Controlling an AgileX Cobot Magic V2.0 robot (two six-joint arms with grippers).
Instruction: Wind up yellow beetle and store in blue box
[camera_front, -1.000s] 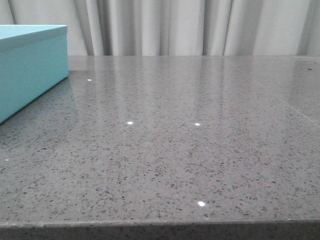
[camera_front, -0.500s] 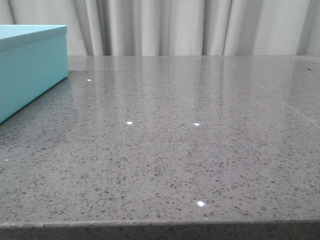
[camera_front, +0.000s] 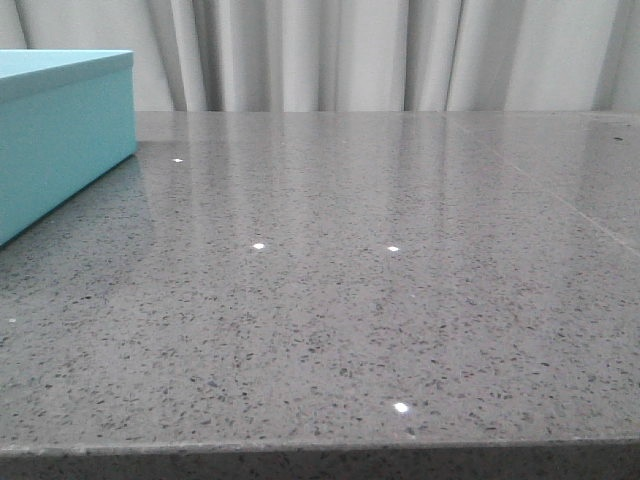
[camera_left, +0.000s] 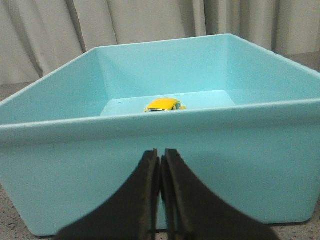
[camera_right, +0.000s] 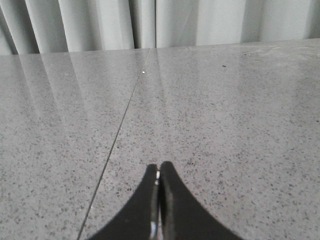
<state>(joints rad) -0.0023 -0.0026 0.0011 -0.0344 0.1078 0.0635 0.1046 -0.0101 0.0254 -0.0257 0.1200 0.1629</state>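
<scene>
The blue box (camera_left: 165, 165) stands open in the left wrist view, and the yellow beetle (camera_left: 164, 105) sits on its floor toward the near wall, only its roof showing above the near rim. My left gripper (camera_left: 160, 151) is shut and empty, just outside the box's near wall. The box also shows at the far left of the front view (camera_front: 60, 130); the car is hidden there. My right gripper (camera_right: 159, 166) is shut and empty, low over the bare grey table (camera_right: 225, 115). Neither gripper shows in the front view.
Grey speckled stone table (camera_front: 350, 300) with its front edge near the bottom of the front view. A seam line (camera_right: 117, 135) runs across the table in the right wrist view. Pale curtains (camera_front: 350, 50) hang behind the table.
</scene>
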